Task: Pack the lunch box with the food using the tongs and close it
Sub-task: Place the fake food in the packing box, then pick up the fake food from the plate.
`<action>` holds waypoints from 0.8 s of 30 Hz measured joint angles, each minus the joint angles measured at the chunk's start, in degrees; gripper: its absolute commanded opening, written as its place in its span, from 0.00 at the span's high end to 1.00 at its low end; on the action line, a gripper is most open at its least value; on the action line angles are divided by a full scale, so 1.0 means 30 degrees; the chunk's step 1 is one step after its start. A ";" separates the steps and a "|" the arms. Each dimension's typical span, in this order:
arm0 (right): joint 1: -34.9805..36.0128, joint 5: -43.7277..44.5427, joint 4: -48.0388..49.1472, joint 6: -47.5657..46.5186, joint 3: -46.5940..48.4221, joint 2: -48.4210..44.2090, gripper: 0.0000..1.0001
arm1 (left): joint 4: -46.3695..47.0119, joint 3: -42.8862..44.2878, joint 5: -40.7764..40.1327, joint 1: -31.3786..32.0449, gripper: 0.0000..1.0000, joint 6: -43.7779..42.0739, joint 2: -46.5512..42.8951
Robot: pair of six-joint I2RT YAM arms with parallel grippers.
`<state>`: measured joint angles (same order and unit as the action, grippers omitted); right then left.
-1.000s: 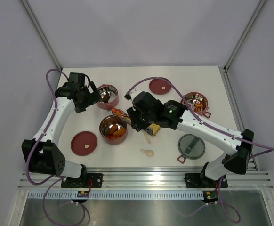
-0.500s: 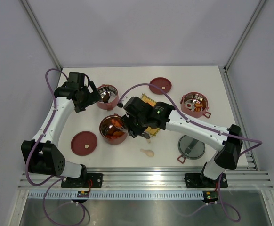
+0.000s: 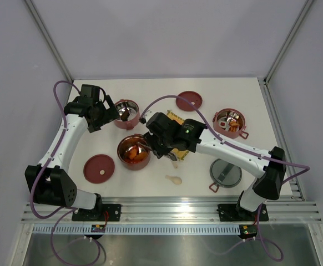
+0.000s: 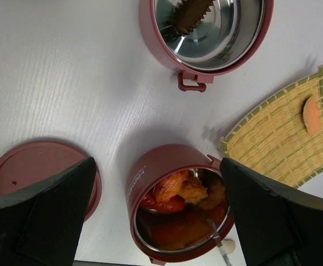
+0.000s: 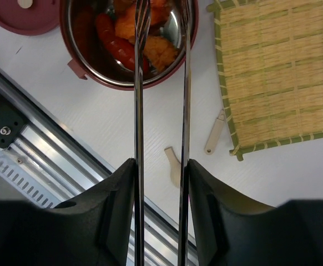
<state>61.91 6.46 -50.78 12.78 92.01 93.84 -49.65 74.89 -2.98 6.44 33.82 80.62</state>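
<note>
My right gripper (image 5: 160,166) is shut on the silver tongs (image 5: 139,111), one arm against each finger. The tongs' tips stand apart inside a dark-red lunch box tier (image 5: 78,61) (image 3: 134,152), over the food (image 5: 157,51): a red sausage (image 5: 112,43) and orange bits. No piece shows pinched between the tips. My left gripper (image 4: 157,166) (image 3: 109,113) hangs open above the table, with this tier (image 4: 150,177) below it. A second tier (image 4: 150,33) (image 3: 126,113) holds one dark piece (image 4: 192,14). An orange piece (image 4: 311,114) lies on the yellow mat (image 4: 272,138).
A third tier (image 3: 230,122) stands at the right, and the grey top lid (image 3: 226,172) lies in front of it. Red disc lids lie at the back (image 3: 188,101) and front left (image 3: 99,168). A cream spoon (image 3: 173,179) lies near the front edge.
My right gripper has moved down a little with the tongs, bringing their tips lower at the front tier. The tongs' arms have spread a little. The left arm has not moved.
</note>
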 measured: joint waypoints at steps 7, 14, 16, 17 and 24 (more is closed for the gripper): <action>-0.0976 0.1647 0.0204 0.0015 -0.0692 -0.1027 0.55 | 0.0000 0.0000 0.0000 0.0000 0.01 0.0000 0.0000; -0.4648 0.2025 0.0729 0.0000 -0.2681 -0.2186 0.53 | 0.0000 0.0000 0.0000 0.0000 0.01 -0.0066 -0.0007; -0.5319 0.2069 0.0670 -0.0058 -0.3191 -0.2142 0.53 | 0.0000 0.0000 0.0000 0.0000 0.01 -0.0124 -0.0044; -0.5610 0.2047 0.0670 -0.0087 -0.3381 -0.2106 0.53 | 0.0000 -0.0007 0.0000 0.0000 0.01 -0.0131 -0.0095; -0.7133 0.1858 0.0903 -0.0393 -0.3796 -0.1479 0.51 | -0.0007 -0.0015 -0.0007 0.0000 0.01 -0.0182 -0.0466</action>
<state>40.51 12.03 -48.07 11.60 80.62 89.41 -49.67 74.85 -3.01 6.44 33.28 79.22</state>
